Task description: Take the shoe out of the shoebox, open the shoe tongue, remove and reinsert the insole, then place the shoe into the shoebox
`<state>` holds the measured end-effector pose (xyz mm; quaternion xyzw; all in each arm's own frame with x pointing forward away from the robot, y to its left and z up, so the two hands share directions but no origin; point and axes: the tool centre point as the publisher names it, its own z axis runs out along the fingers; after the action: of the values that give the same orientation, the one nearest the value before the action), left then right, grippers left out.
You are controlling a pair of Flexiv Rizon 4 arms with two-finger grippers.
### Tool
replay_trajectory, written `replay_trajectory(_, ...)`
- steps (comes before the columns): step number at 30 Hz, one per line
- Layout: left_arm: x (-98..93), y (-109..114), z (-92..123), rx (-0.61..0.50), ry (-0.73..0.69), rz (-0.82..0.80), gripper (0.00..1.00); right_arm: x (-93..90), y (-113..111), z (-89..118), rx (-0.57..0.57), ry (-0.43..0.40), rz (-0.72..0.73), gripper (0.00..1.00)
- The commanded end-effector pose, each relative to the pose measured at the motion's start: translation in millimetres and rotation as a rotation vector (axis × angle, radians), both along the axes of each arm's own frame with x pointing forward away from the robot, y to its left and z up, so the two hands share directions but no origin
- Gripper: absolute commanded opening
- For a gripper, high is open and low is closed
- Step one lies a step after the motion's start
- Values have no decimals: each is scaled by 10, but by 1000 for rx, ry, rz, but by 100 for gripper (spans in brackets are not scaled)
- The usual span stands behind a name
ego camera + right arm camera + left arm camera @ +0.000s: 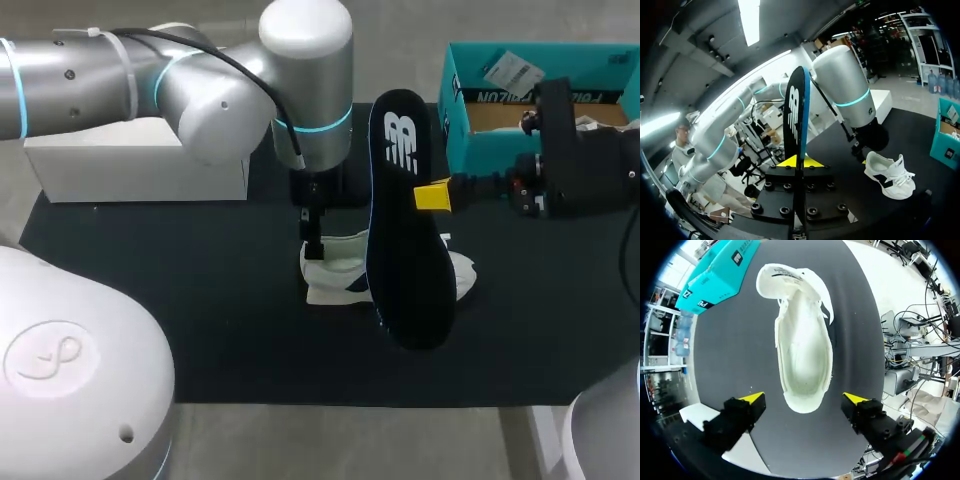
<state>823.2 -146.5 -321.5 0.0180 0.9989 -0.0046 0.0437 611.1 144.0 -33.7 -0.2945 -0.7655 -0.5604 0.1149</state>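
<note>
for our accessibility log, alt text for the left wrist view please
A white fabric sneaker lies on the black mat, its inside bare, its heel between the open left gripper's yellow tips; a teal cardboard shoebox sits beyond it.

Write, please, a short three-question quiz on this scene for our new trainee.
1. True or false: the right gripper is shut on the dark insole, held upright.
2. Where is the white shoe? A in the shoebox; B on the black mat; C lifted in the air.
3. Fill in: the left gripper, above the shoe, is ____.
Key: 1 true; 2 B; 3 open.
</note>
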Motion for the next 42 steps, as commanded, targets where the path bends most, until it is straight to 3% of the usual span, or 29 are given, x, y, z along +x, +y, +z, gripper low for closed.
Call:
replay_trajectory(1, -1, -95, 11, 29, -2, 3, 100, 27, 38, -10, -1, 2, 0, 0)
replay_trajectory(26, -1, -95, 11, 29, -2, 3, 100, 27, 38, -10, -1, 2, 0, 0)
replay_trajectory(35, 138, -364, -11, -26, 25, -6, 100, 27, 38, -10, -1, 2, 0, 0)
replay_trajectory(42, 322, -591, -169, -59, 73, -26, 100, 27, 38, -10, -1, 2, 0, 0)
